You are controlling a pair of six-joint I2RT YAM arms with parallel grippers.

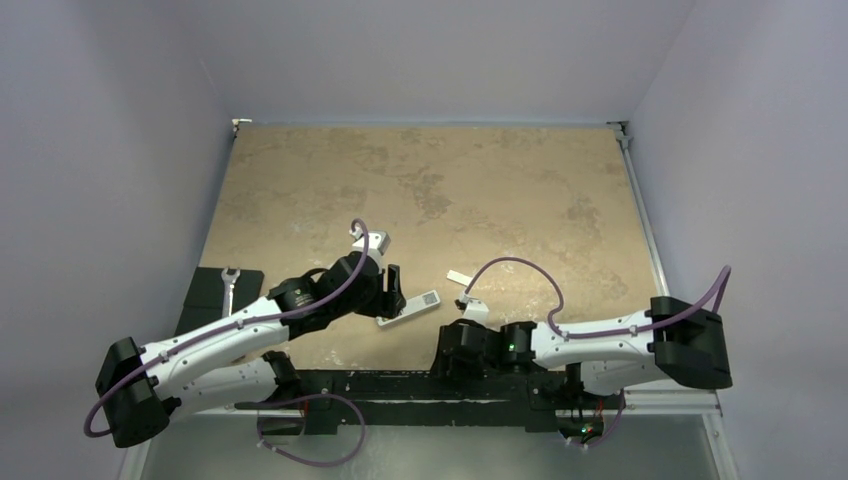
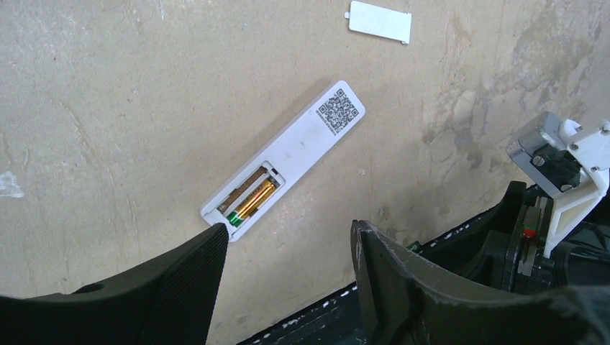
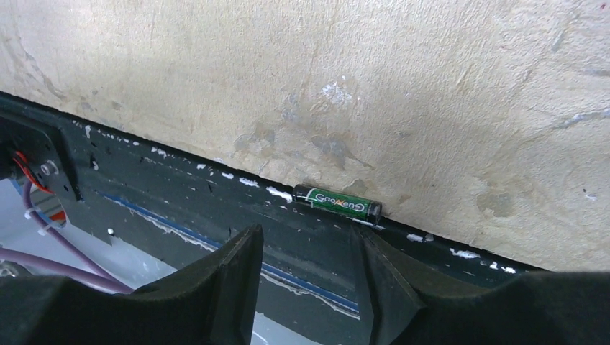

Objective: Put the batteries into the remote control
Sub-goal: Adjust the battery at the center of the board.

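The remote control [image 2: 288, 158] lies back-up on the table, its compartment uncovered, with one gold and green battery [image 2: 252, 202] seated in the slot; it also shows in the top view as a slim white remote control [image 1: 410, 307]. My left gripper [image 2: 288, 241] is open just short of the remote's compartment end, nothing between its fingers [image 2: 190, 277]. A second, green and black battery [image 3: 337, 203] rests against the black rail at the table's near edge. My right gripper [image 3: 306, 244] stands open just short of it, empty.
The white battery cover [image 2: 380, 21] lies loose on the table beyond the remote, also seen in the top view as a small cover [image 1: 457, 277]. A black pad with a wrench [image 1: 228, 288] sits at the left edge. The black rail [image 3: 216, 201] borders the table's near side.
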